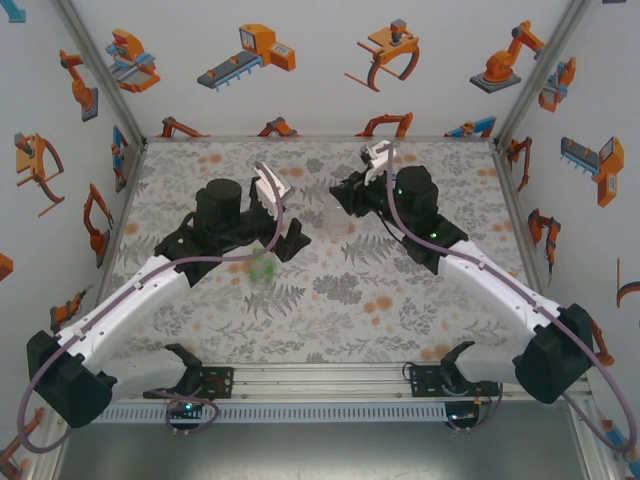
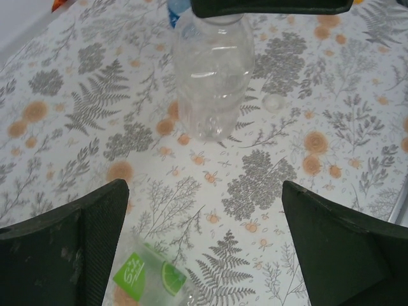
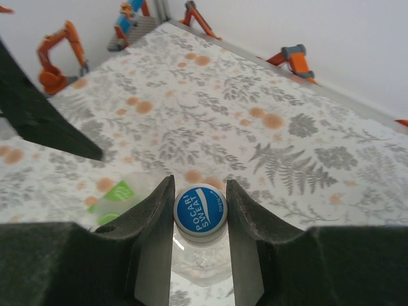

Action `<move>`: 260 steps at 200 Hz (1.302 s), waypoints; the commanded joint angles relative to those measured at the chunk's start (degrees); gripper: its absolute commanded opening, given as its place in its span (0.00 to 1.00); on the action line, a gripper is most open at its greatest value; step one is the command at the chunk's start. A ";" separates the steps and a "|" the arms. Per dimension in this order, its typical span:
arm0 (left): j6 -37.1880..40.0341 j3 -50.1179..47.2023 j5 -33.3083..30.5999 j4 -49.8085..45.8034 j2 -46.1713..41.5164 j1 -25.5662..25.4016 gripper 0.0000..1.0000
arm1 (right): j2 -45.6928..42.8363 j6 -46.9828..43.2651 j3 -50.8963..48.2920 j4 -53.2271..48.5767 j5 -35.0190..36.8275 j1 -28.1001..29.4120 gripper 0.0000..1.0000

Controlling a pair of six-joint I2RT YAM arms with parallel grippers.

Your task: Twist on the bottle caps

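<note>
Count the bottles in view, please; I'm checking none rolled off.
2. A clear bottle is held above mid-table, its blue cap pinched by the right tool; a green-labelled bottle sits beneath the open left tool. Another may be hidden.

Table: I see a flat tabletop point(image 1: 340, 320) in grey-fern floral print.
Lying on it: green-tinted plastic bottle point(image 2: 153, 277); tiny white round cap point(image 2: 274, 103).
</note>
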 commanded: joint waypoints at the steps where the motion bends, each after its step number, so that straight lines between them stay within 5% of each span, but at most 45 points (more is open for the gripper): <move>1: -3.17 1.09 -2.88 -5.08 -1.23 3.30 0.97 | 3.89 -6.21 1.83 7.07 2.64 -1.98 0.00; 59: -8.62 8.90 -2.31 -15.77 4.88 13.30 0.97 | 16.25 -8.44 4.31 17.60 1.56 -7.10 0.00; 213: -22.22 17.24 -2.23 -18.53 17.61 13.59 0.97 | 27.97 -7.74 2.36 27.90 2.12 -11.83 0.00; 260: -22.34 18.48 -2.58 -19.84 18.08 13.56 0.97 | 28.94 -6.74 0.26 29.68 1.96 -12.66 0.09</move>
